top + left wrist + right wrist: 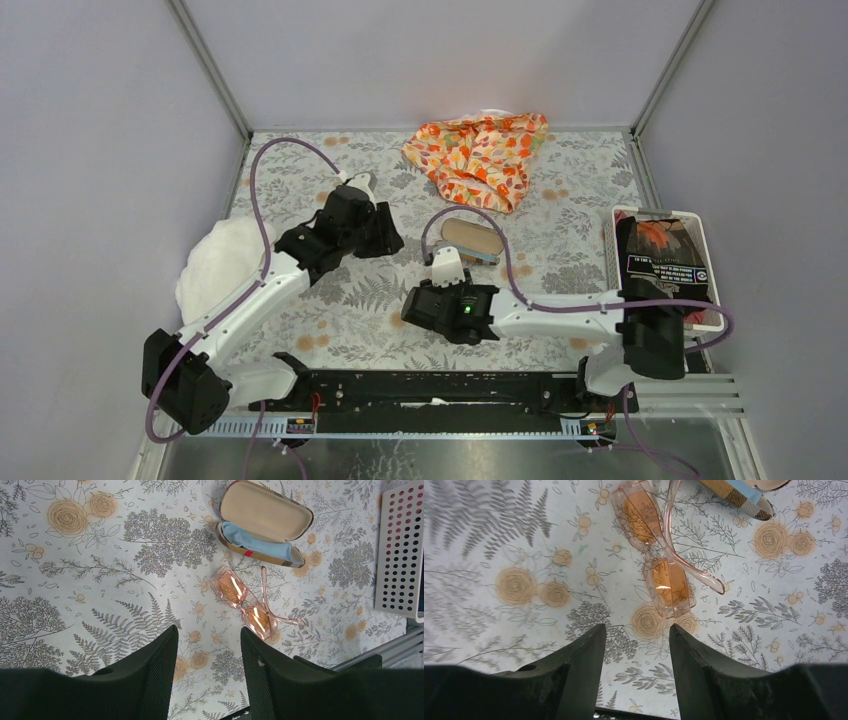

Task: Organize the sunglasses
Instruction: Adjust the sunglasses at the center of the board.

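Observation:
The sunglasses, with a translucent orange-pink frame and arms unfolded, lie on the floral tablecloth just in front of the open brown plaid case, which has a blue cloth in it. My left gripper is open and empty, above the table short of the sunglasses, which lie just off its right finger. My right gripper is open and empty, with the sunglasses just beyond its fingertips. In the top view the case shows just behind the right gripper, and the right wrist hides the sunglasses.
A crumpled orange floral cloth lies at the back. A white cloth heap sits at the left edge. A white perforated basket holding a dark bag stands at the right, also in the left wrist view.

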### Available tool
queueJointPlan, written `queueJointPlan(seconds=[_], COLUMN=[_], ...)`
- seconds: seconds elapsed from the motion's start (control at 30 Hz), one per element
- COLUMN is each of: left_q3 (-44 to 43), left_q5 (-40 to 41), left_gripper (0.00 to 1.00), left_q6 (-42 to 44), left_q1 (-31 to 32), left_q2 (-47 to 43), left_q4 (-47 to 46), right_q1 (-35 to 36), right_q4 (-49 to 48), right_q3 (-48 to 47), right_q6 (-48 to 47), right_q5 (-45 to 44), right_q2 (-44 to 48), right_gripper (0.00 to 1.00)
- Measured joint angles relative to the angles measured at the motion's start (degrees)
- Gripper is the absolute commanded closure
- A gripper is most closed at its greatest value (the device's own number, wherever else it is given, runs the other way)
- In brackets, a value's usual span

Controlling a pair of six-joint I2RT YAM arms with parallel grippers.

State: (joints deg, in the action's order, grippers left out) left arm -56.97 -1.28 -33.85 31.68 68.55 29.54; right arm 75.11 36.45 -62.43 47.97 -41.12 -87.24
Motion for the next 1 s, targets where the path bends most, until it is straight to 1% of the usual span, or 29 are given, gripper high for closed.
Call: queueJointPlan(seconds=[0.2, 0.37, 0.77, 1.0], left_q3=[0.61, 1.44, 2.38, 2.49], left_q5=[-0.02, -0.07, -0.76, -1.42], left_gripper=[0.46, 0.46, 0.46, 0.46], left_q6=[-0.09, -0.20, -0.57, -0.68], left_q1=[-0.35, -0.42, -0.70, -1.01], left_q2=[-0.20, -0.20, -0.17, 0.24], left_q4=[-0.20, -0.39, -0.74, -1.40], right_q1=[0.00, 0.00, -0.02, -0.13], right_q4=[0.68, 0.13, -3.43, -6.21], right_q3=[-0.11, 0.28, 3.10, 4.44], right_q6=[-2.36, -5.79, -10.21, -11.19], right_q5=[-2.43, -6.21, -13.25, -16.31], right_q2=[-7.65, -10.14, -15.50, -17.62], right_gripper=[0.41, 0.41, 0.47, 0.53])
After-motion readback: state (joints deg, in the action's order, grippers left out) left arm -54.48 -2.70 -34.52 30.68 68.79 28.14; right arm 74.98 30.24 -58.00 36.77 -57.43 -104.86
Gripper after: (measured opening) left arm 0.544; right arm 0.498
